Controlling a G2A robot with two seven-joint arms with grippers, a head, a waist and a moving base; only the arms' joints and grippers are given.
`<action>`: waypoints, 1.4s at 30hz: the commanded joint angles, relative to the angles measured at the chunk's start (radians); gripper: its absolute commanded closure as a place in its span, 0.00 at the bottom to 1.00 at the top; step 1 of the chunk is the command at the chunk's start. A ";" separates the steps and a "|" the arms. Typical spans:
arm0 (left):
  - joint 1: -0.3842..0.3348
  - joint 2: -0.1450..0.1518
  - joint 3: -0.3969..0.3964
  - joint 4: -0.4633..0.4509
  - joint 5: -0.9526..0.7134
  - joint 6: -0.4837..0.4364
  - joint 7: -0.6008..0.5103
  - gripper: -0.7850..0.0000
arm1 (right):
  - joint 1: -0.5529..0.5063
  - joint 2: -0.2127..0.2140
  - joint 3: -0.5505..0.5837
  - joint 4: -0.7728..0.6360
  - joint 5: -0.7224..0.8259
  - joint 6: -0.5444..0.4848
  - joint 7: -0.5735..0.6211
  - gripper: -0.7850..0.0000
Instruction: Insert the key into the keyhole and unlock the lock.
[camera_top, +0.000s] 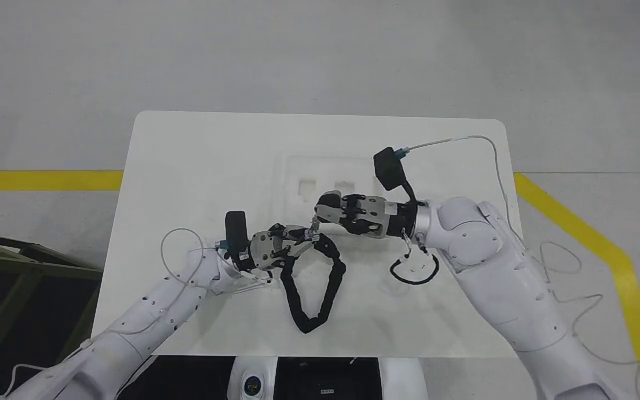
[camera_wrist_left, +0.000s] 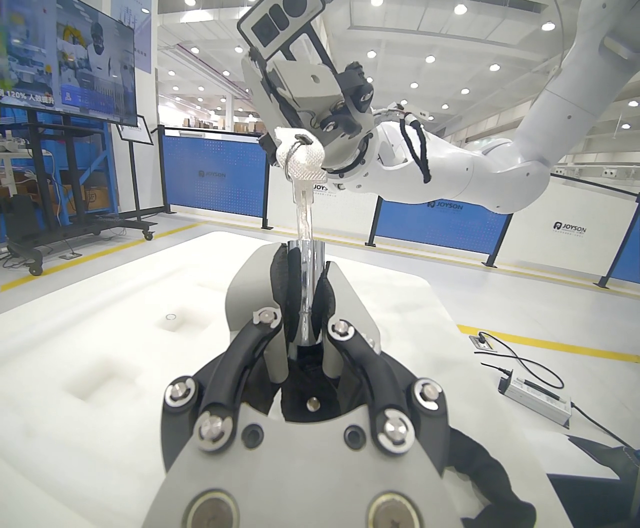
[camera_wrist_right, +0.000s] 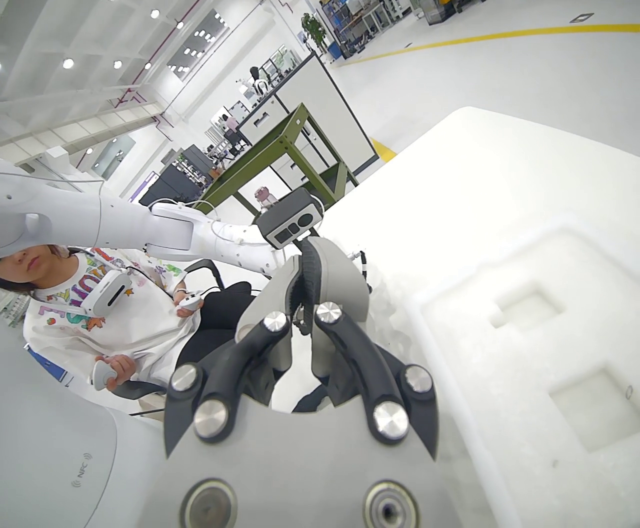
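Note:
The lock is a chrome cylinder (camera_wrist_left: 306, 295) on a black sleeved cable loop (camera_top: 312, 295), held up off the white table (camera_top: 200, 160). My left gripper (camera_wrist_left: 305, 265) is shut on the cylinder and holds it upright near the table's middle (camera_top: 288, 241). Straight above it, the silver key (camera_wrist_left: 303, 175) points down, its blade tip at the cylinder's top end; how deep it sits I cannot tell. My right gripper (camera_top: 318, 222) is shut on the key's head. In the right wrist view its fingers (camera_wrist_right: 330, 270) are pressed together with the left arm just beyond.
The white foam tabletop has shallow rectangular recesses (camera_top: 310, 185) behind the grippers, also seen as recesses (camera_wrist_left: 107, 375) beside the left gripper. A small black cord loop (camera_top: 415, 268) hangs from the right wrist. The table's left half has the left arm reaching over it.

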 joint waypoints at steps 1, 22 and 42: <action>-0.002 0.001 0.004 0.004 0.000 0.004 0.004 1.00 | 0.001 0.000 0.003 -0.004 -0.009 0.004 -0.007 1.00; -0.022 0.009 0.039 0.015 -0.004 0.022 0.022 1.00 | 0.034 -0.008 -0.039 0.000 -0.037 0.024 0.001 1.00; -0.055 0.020 0.035 0.052 0.094 0.005 0.005 1.00 | 0.003 0.020 0.051 -0.132 -0.190 0.116 0.094 0.89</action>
